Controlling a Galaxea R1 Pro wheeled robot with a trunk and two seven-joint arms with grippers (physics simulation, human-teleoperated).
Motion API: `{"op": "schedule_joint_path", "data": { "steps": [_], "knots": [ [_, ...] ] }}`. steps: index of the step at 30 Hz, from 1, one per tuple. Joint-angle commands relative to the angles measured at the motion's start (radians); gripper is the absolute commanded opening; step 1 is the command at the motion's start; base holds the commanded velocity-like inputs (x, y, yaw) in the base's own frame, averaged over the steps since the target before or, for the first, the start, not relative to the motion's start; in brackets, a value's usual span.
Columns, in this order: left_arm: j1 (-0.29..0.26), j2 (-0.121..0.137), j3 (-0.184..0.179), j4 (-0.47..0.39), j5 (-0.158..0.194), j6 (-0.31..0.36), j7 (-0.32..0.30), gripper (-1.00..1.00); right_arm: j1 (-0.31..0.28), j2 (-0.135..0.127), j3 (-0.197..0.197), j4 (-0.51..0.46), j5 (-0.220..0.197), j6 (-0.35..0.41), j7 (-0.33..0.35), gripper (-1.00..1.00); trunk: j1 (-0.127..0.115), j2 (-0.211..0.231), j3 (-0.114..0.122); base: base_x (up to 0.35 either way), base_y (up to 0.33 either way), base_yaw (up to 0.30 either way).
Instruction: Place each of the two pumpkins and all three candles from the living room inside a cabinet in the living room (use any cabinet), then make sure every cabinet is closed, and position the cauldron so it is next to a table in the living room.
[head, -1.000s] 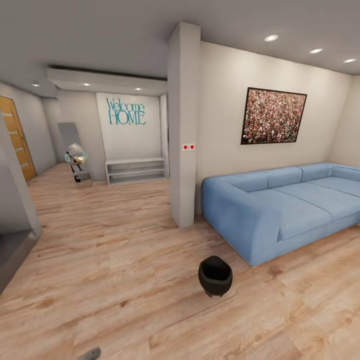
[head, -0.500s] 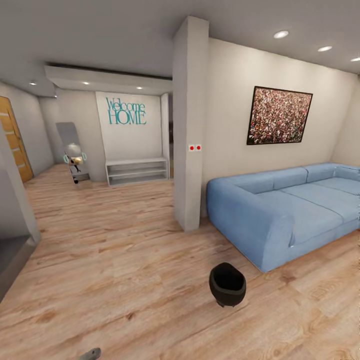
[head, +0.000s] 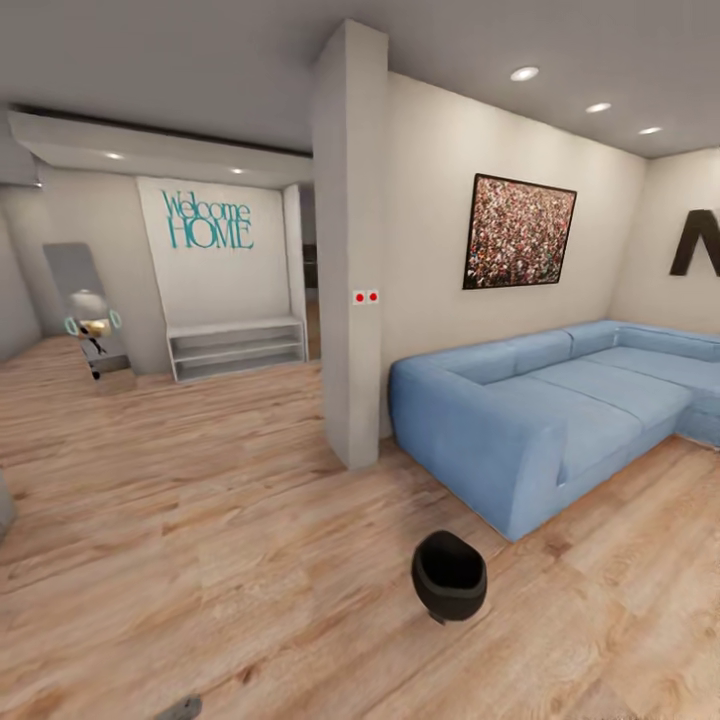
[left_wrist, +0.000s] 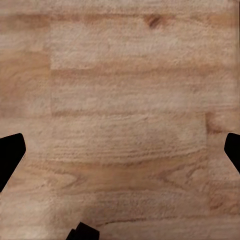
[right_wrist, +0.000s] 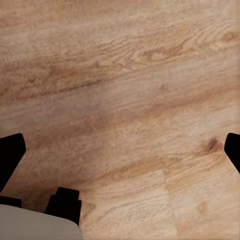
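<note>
Standing on wood floor (head: 200, 520), cauldron (head: 449, 576) near blue sofa (head: 540, 420), both tools spread wide, empty

Black cauldron (head: 449, 575), blue sofa (head: 540, 415), tan wood-grain floor (head: 220, 540).

The cauldron (head: 450, 577), a small round black pot with a bulging belly and a wide dark mouth, stands upright on the wooden floor with its mouth facing up. It sits ahead of the right gripper (right_wrist: 120, 150) and well apart from it, touched by nothing.
</note>
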Motion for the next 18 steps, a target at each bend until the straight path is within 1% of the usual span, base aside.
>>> {"op": "schedule_joint_path", "data": {
  "steps": [1, 5, 18],
  "knots": [
    [-0.001, 0.0, -0.008, 0.002, 0.006, 0.002, 0.0, 1.0, -0.001, 0.0, 0.009, 0.002, -0.01, 0.001, 0.005, 1.0, 0.0, -0.001, -0.001, 0.174, 0.3, -0.254],
    [-0.001, 0.0, -0.008, 0.002, 0.006, 0.02, 0.001, 1.0, -0.001, 0.0, 0.009, 0.002, -0.01, 0.001, 0.005, 1.0, 0.0, -0.001, -0.001, 0.148, 0.309, -0.254],
    [-0.001, 0.0, -0.008, 0.002, 0.006, 0.023, 0.001, 1.0, -0.001, 0.0, 0.009, 0.002, -0.01, 0.001, 0.005, 1.0, 0.0, -0.001, -0.001, 0.131, 0.314, -0.255]
  ]
}}
